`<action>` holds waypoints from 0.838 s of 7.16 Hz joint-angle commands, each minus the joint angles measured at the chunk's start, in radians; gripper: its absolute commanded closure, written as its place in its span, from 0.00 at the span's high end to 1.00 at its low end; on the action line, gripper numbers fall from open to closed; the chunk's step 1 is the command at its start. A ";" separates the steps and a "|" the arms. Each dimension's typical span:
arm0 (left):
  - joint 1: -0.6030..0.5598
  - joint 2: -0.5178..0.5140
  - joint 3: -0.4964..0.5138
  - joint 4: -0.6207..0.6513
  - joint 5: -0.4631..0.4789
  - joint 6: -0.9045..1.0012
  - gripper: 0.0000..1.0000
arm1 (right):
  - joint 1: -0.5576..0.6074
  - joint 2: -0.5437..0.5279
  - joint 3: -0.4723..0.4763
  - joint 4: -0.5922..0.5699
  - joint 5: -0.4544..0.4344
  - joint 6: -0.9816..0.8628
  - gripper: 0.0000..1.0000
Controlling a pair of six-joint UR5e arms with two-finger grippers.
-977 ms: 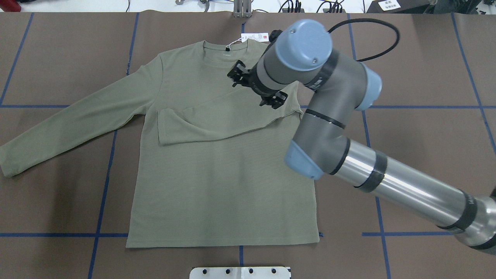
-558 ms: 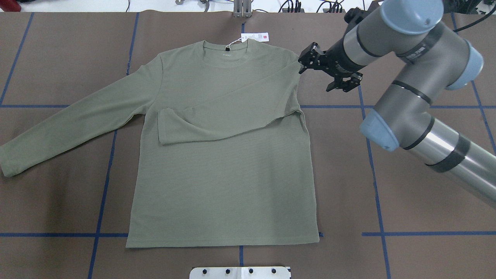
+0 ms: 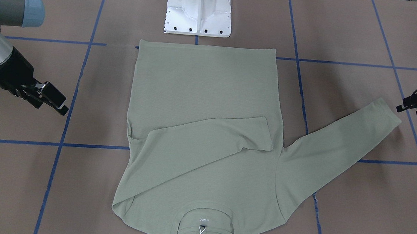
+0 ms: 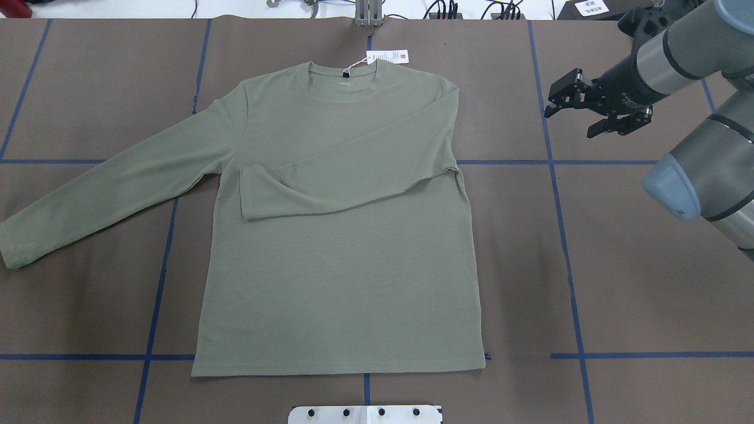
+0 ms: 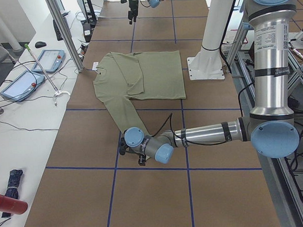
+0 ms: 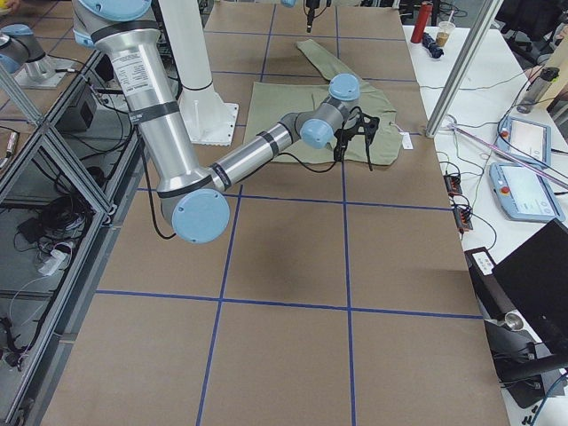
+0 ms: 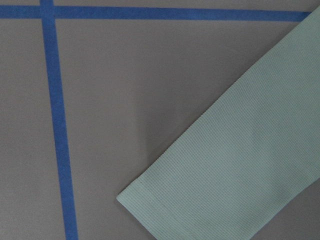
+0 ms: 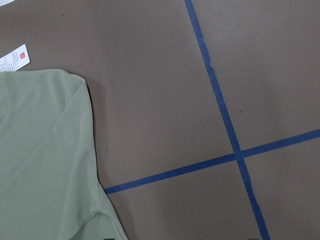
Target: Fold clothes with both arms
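The right arm (image 4: 713, 153) comes in from the side with its elbow bent and its wrist turned inward. The right claw (image 4: 569, 123) hangs in the air, fingers spread wide and empty. The left arm (image 5: 207, 133) stretches out low and almost level, its left claw (image 3: 407, 106) pointing downward; its fingers are spread wide.

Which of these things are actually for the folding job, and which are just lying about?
Part of the job:
green shirt
right gripper, open and empty
left gripper, by the outstretched sleeve's cuff

Just lying about:
tablet and red bottle, both on the side bench
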 commanded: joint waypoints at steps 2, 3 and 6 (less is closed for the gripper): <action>0.038 -0.078 0.106 -0.003 0.029 0.001 0.86 | 0.002 -0.009 0.003 0.002 -0.002 -0.008 0.92; 0.058 -0.080 0.108 -0.003 0.029 0.001 0.85 | 0.001 -0.011 0.005 0.002 -0.003 -0.008 0.92; 0.065 -0.080 0.107 -0.003 0.028 0.008 0.73 | 0.005 -0.012 0.013 0.002 0.000 -0.008 0.92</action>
